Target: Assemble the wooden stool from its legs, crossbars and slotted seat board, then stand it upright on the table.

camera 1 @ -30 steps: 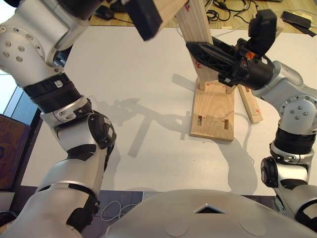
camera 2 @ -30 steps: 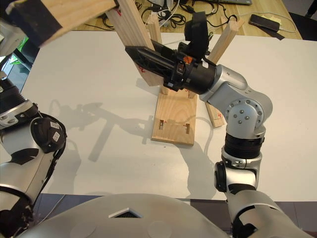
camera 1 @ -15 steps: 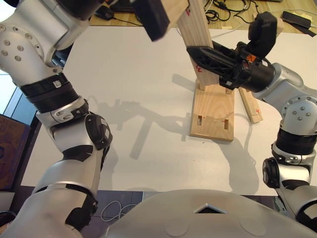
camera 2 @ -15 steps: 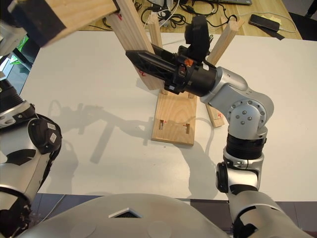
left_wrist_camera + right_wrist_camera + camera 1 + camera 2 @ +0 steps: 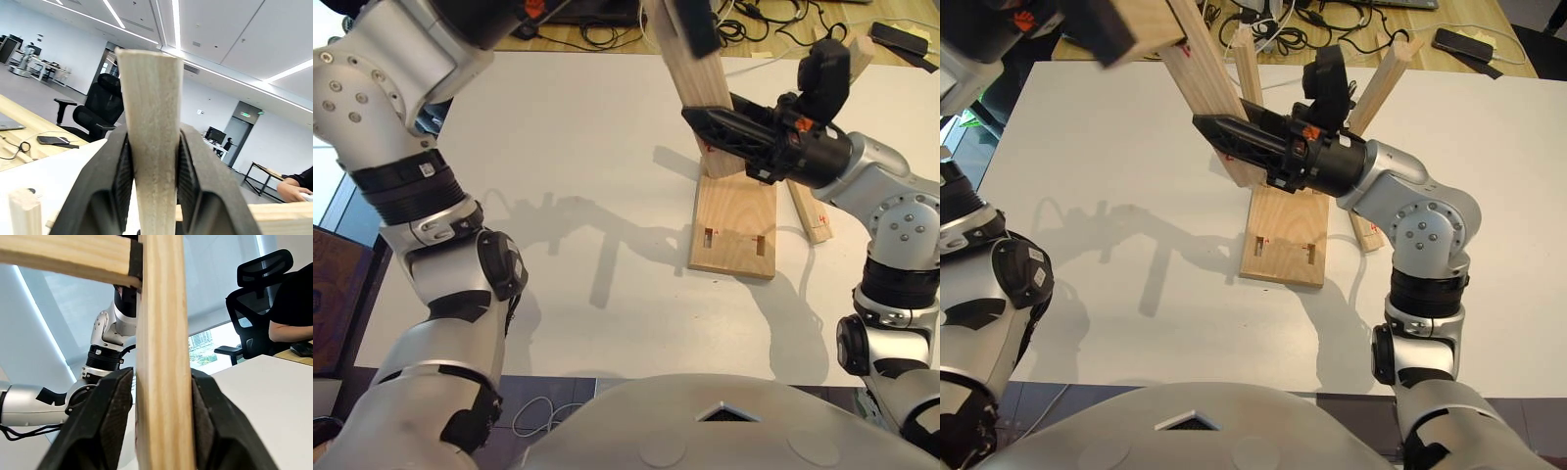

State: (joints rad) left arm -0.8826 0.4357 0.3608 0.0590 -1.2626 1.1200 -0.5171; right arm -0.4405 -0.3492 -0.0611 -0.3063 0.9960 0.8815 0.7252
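Since the earlier frames the left arm has hardly moved. The left end effector, clamped on a pale wooden crossbar, is still high above the table. The right end effector has shifted only a little and is closed tightly around a broad, light wooden leg, which leans with its foot at the board's far edge. The board lies flat on the white table with its two near slots unfilled, and a loose wooden leg rests just beside it. The step in hand seems to be passing the held leg, crossbar already joined, from the right gripper to the left. To do it well, I judge the right arm should hold the leg firm until the left has a firm grip.
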